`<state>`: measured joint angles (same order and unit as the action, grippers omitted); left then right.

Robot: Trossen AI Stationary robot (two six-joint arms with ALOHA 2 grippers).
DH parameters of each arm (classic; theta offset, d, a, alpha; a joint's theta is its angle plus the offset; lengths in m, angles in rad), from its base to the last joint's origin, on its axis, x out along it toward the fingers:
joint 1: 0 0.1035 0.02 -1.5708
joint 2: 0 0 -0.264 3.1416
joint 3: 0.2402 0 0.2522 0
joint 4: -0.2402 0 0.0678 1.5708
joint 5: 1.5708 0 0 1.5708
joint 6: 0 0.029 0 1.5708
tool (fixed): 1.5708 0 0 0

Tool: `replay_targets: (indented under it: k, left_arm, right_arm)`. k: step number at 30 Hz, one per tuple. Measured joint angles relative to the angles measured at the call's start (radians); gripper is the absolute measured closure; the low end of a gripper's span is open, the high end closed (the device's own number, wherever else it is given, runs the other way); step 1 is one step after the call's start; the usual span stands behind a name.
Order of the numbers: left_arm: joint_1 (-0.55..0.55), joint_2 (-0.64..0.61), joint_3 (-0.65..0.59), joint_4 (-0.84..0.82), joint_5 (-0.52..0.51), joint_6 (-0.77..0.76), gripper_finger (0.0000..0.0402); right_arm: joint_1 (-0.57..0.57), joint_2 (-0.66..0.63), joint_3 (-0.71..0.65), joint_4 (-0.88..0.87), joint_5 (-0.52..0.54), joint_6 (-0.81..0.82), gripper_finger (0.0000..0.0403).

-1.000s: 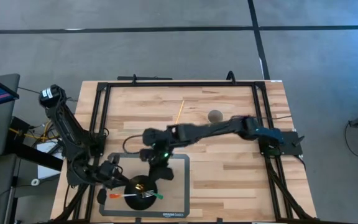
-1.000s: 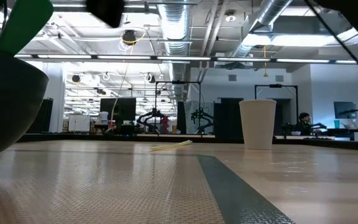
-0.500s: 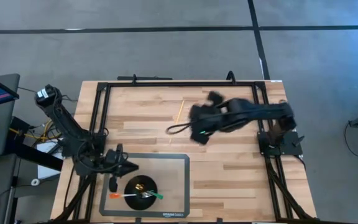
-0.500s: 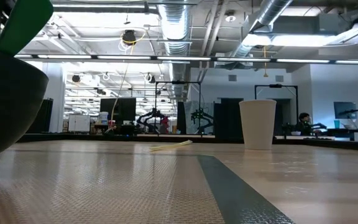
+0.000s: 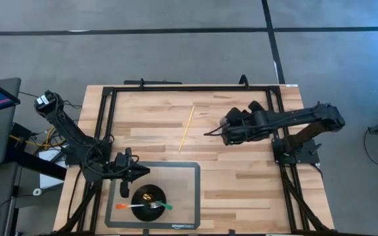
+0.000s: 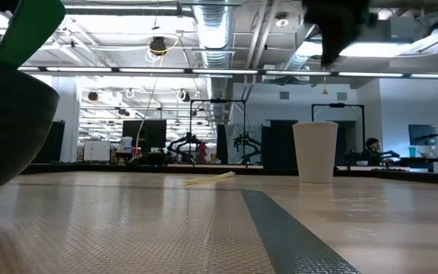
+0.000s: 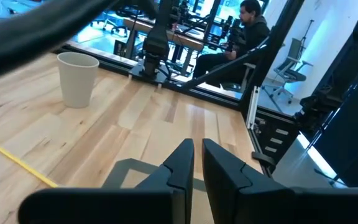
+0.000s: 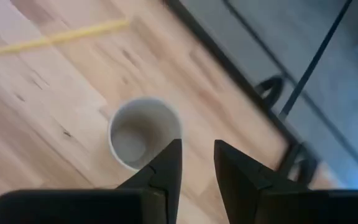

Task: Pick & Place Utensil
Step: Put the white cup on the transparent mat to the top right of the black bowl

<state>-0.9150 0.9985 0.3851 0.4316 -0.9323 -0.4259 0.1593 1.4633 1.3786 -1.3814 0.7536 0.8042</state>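
Observation:
A black bowl (image 5: 148, 195) stands on the grey mat (image 5: 188, 176) at the table's near left. Utensils with an orange end (image 5: 120, 206) and a green end (image 5: 167, 207) lie across its near rim; in the low view the green handle (image 6: 29, 29) sticks up over the bowl (image 6: 6, 114). My left gripper (image 5: 141, 172) hovers level just beyond the bowl, fingers nearly together (image 7: 197, 157), holding nothing. My right gripper (image 5: 226, 133) is open and points down over the white cup (image 8: 143, 132), clear of it. A yellow stick (image 5: 186, 126) lies on the wood.
The cup (image 6: 315, 151) stands at the far right of centre, and my right arm hides it in the high view. A black frame rail (image 5: 189, 88) runs round the table. A person sits in the room beyond the table (image 7: 244, 34).
My right gripper has drawn back from the bowl toward the table's far right, risen and turned until it points down over the cup. My left gripper has swung from beside the bowl toward the far edge. The utensils stay in the bowl.

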Motion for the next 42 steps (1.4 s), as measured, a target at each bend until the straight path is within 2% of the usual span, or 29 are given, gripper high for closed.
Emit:
replay_targets:
  k: [5,7,10,19,27,39,42]
  left_arm:
    - [0.025,0.000,0.000,0.000,-0.004,0.002,0.0369]
    - [0.040,0.000,0.000,0.001,-0.005,0.002,0.0369]
    - [0.061,0.000,0.000,0.003,-0.006,0.001,0.0369]
    - [0.118,0.000,0.000,0.004,-0.006,0.001,0.0369]
    - [0.161,0.000,0.000,0.004,-0.006,0.002,0.0369]
    - [0.164,0.000,0.000,0.005,-0.004,-0.001,0.0369]
    - [0.164,0.000,0.000,0.005,0.032,-0.001,0.0369]
  right_arm:
    - [-0.080,-0.036,-0.230,0.204,-0.191,-0.043,0.0316]
    - [-0.120,-0.032,-0.272,0.259,-0.279,-0.064,0.0316]
    - [-0.172,-0.014,-0.295,0.313,-0.339,-0.095,0.0316]
    - [-0.236,0.023,-0.257,0.323,-0.417,-0.187,0.0316]
    - [-0.196,0.022,-0.219,0.381,-0.469,-0.311,0.0316]
    - [-0.224,0.030,-0.219,0.451,-0.465,-0.303,0.0316]
    - [-0.236,0.030,-0.227,0.470,-0.466,-0.276,0.0316]
